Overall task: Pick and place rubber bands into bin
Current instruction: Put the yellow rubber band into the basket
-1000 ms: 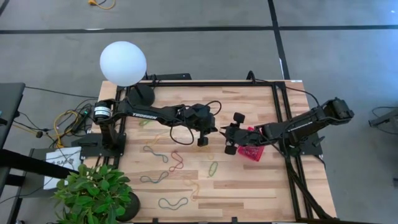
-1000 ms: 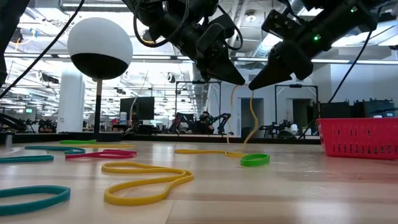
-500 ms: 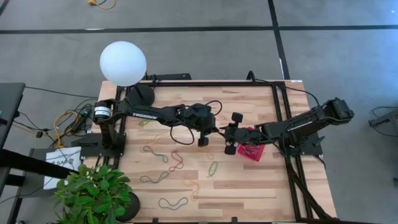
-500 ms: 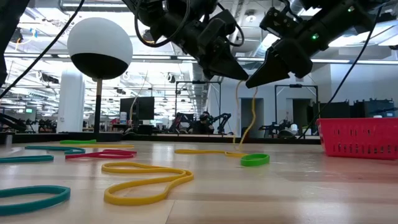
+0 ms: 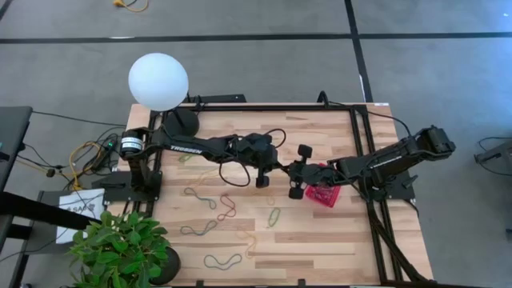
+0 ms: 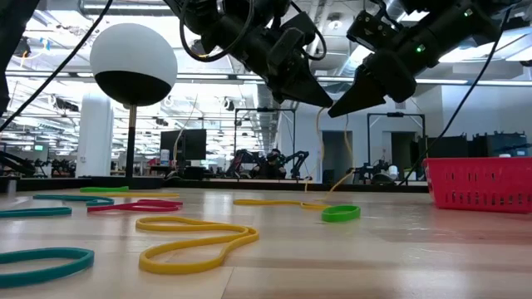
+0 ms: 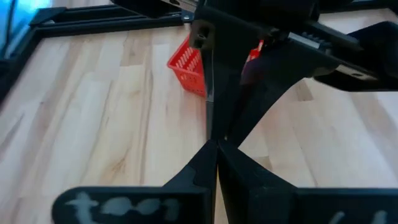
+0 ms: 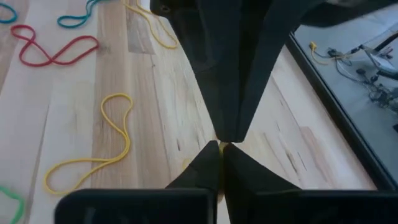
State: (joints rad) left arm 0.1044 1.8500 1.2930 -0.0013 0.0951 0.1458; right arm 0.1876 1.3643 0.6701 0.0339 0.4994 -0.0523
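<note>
A robotics lab: more robot arms (image 6: 283, 162) and monitors (image 6: 184, 143) stand under bright ceiling lights (image 6: 66, 37) beyond the table (image 6: 399, 249).

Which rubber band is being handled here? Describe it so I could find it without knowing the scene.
Start at the red bin on the table's right side. Just left of it the left gripper and right gripper meet tip to tip in mid-air. The tan rubber band dangles from them; every other band lies flat.

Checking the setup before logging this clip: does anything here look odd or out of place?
Both grippers meet tip to tip above the table, left gripper and right gripper shut, a yellow rubber band dangling between them.
</note>
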